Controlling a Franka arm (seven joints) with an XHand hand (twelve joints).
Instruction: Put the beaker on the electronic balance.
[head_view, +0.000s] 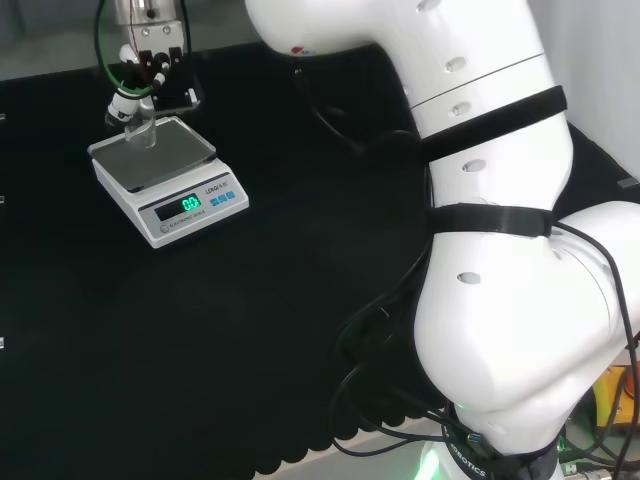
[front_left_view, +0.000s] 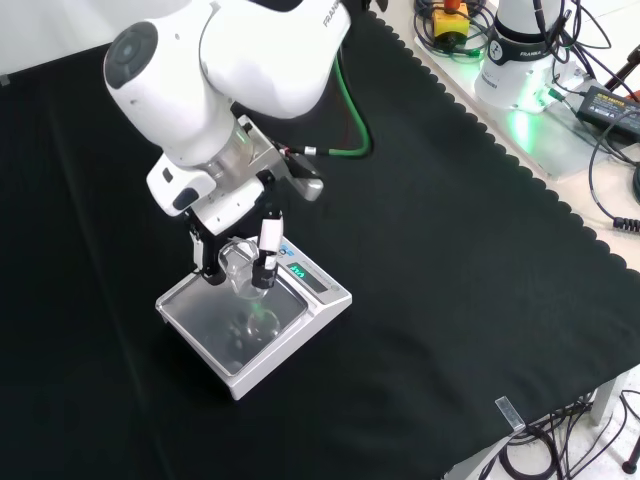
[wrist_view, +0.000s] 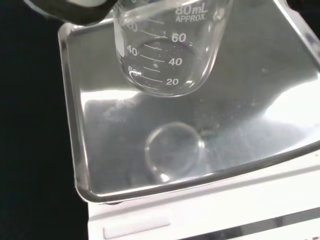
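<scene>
We take the electronic balance (front_left_view: 255, 330) as our landmark: it sits on the black cloth (front_left_view: 450, 280), and in the front view wide bare cloth lies all around it, with the cloth's scalloped edge well off to its right. Over its steel pan (wrist_view: 240, 115) we see the hand (front_left_view: 243, 250), its fingers curled around a clear glass beaker (front_left_view: 240, 268) and clamped on it. In the wrist view the beaker (wrist_view: 167, 47) hangs upright above the pan, its base apart from the metal, with its round reflection showing below. The beaker looks empty. The pan's raised rim runs clear on all sides of the beaker.
</scene>
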